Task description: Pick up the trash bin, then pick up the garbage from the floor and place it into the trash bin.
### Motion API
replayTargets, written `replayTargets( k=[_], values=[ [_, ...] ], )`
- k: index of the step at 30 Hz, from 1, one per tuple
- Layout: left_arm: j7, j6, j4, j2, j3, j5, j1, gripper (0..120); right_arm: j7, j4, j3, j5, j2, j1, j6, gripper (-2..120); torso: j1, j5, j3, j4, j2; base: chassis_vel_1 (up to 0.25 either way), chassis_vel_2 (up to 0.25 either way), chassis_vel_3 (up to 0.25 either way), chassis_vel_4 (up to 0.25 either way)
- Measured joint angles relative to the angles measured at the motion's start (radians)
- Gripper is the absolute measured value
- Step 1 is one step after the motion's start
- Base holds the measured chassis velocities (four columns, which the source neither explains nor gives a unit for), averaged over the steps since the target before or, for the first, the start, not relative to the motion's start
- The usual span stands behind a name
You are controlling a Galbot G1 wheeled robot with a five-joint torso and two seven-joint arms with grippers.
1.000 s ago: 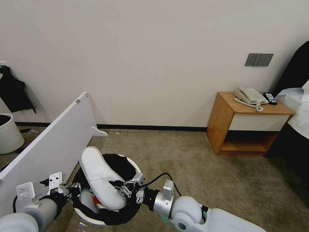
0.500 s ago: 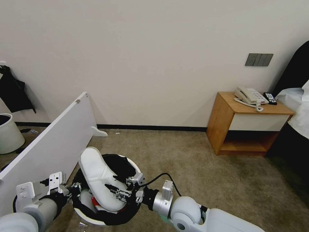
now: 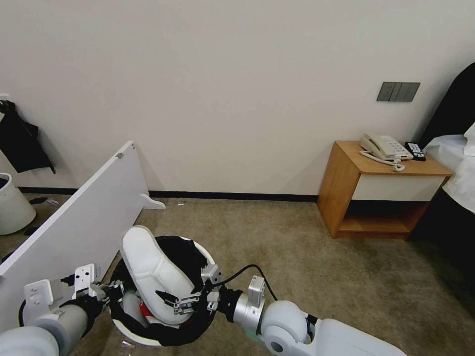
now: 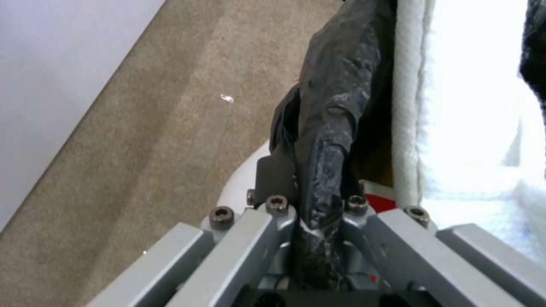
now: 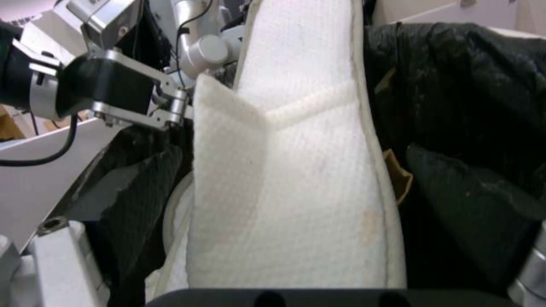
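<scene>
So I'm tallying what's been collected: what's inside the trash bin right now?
A white slipper stands in the trash bin, sticking out above the rim. Something red and more white material show beside it; the slipper and black bag hide whatever lies deeper.

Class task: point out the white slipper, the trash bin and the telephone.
white slipper [image 3: 148,267], head view, on its upper.
trash bin [image 3: 195,324], head view, on its black-bagged rim.
telephone [image 3: 383,147], head view, on its keypad.

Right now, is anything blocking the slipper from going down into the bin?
No outside obstacle. The slipper stands tilted in the bin, heel above the rim. Its toe end rests among litter inside, including something red. The right tool is beside it, open; the left tool clamps the bag-lined rim.
</scene>
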Motion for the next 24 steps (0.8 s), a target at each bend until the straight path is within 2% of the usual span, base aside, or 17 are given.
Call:
replayTargets(
  k=[11, 24],
  values=[
    [0.000, 0.000, 0.002, -0.001, 0.000, 0.000, 0.000, 1, -0.024, 0.005, 0.005, -0.007, -0.001, 0.008, 0.029, 100, 0.000, 0.0000, 0.000, 0.0000, 0.000, 0.000, 0.000, 0.000, 0.000],
    [0.000, 0.000, 0.003, -0.001, 0.003, 0.002, 0.005, 1, -0.098, 0.011, 0.041, -0.029, 0.013, 0.037, 0.201, 100, 0.000, 0.0000, 0.000, 0.0000, 0.000, 0.000, 0.000, 0.000, 0.000]
  ],
)
